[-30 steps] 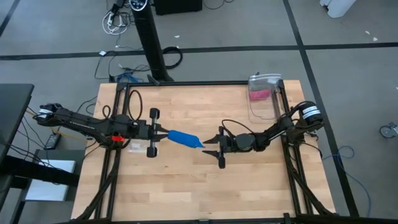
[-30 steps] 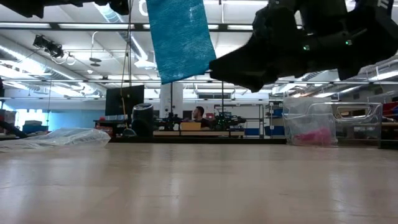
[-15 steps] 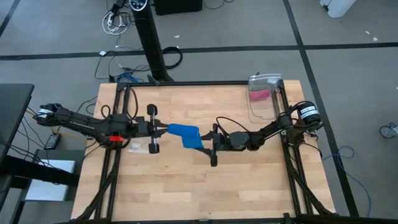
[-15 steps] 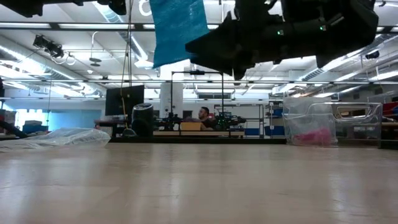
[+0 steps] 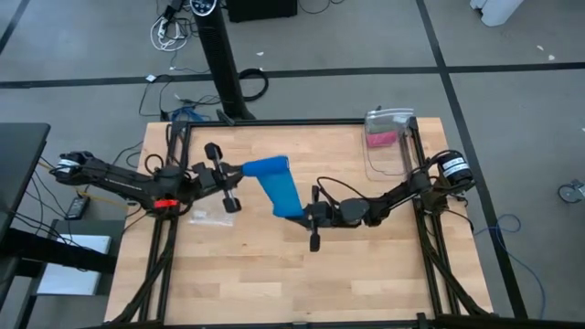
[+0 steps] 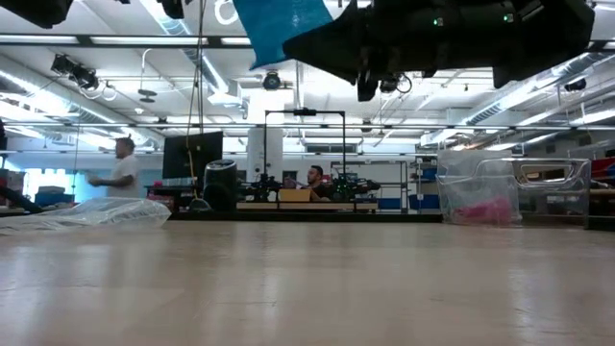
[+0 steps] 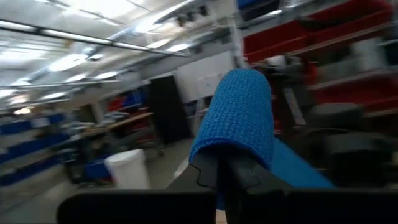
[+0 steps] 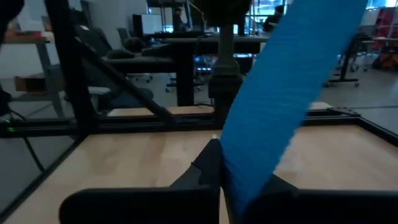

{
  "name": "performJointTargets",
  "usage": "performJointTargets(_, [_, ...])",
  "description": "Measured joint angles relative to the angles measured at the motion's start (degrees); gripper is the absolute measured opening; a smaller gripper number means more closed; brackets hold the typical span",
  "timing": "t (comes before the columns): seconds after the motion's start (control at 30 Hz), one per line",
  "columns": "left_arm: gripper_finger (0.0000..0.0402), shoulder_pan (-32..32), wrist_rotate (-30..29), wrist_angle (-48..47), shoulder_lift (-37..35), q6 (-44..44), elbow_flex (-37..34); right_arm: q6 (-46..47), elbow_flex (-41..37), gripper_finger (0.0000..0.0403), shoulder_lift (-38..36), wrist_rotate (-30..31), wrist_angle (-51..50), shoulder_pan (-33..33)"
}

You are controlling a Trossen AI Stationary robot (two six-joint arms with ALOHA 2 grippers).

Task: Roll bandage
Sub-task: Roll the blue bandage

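Note:
The bandage (image 5: 279,187) is a bright blue strip held in the air between my two grippers, above the wooden table (image 5: 274,274). My left gripper (image 5: 241,170) is shut at the strip's far left end, where the blue fabric bulges in a rounded hump (image 7: 239,118) over the fingertips. My right gripper (image 5: 304,215) is shut on the other, nearer end. In the low view only the strip's lower part (image 6: 279,24) shows at the top, beside the dark right gripper (image 6: 365,62). My left gripper pinches the bandage's left end (image 7: 217,163) between its two shut fingers, coming from the table's left and tipped upward. The fabric curves over the fingertips and runs on toward the other arm, clear of the table. My right gripper pinches the strip's near end (image 8: 231,177) between its two fingers, held level and coming from the table's right. From the fingers the strip rises as a flat band toward the left gripper, lifted clear of the table.
A clear plastic box (image 5: 388,142) with something pink inside stands at the table's far right corner. A clear plastic bag (image 5: 206,217) lies on the table under the left arm. Beyond the table a person (image 6: 122,173) walks in the room.
My right gripper has gone up and a little toward the left gripper, and has shut on the strip's free end. My left gripper has tipped upward and turned. The bandage, hanging loose from the left gripper before, now spans both grippers and sits higher.

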Motion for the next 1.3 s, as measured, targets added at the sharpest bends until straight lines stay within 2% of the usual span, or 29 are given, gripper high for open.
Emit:
performJointTargets(0.1, [0.0005, 0.02, -3.24, 4.02, 2.31, 3.33, 0.02, -0.19, 0.40, 0.0003, -0.02, -0.25, 1.65, 1.60])
performJointTargets(0.33, [0.0005, 0.04, -11.28, 4.21, 10.10, 8.50, 0.02, -4.31, 6.59, 0.0001, -0.02, -0.21, 0.39, 4.27])
performJointTargets(0.67, [0.0005, -1.12, -12.74, 4.43, 17.73, 11.74, 0.02, -14.53, 14.92, 0.0001, -1.81, 6.78, -3.71, 5.09])
performJointTargets(0.93, [0.0005, -4.28, -11.61, 4.47, 20.00, 14.27, 0.02, -20.92, 16.81, 0.0000, -5.45, 11.72, -6.20, 4.28])
performJointTargets(1.1, [0.0005, -6.94, -11.23, 4.71, 20.44, 15.44, 0.02, -20.61, 16.83, 0.0000, -6.33, 14.03, -7.11, 1.99])
performJointTargets(1.3, [0.0005, -9.22, -11.20, 4.07, 20.54, 15.47, 0.02, -12.98, 16.83, 0.0000, -6.60, 14.14, -12.42, -1.45])
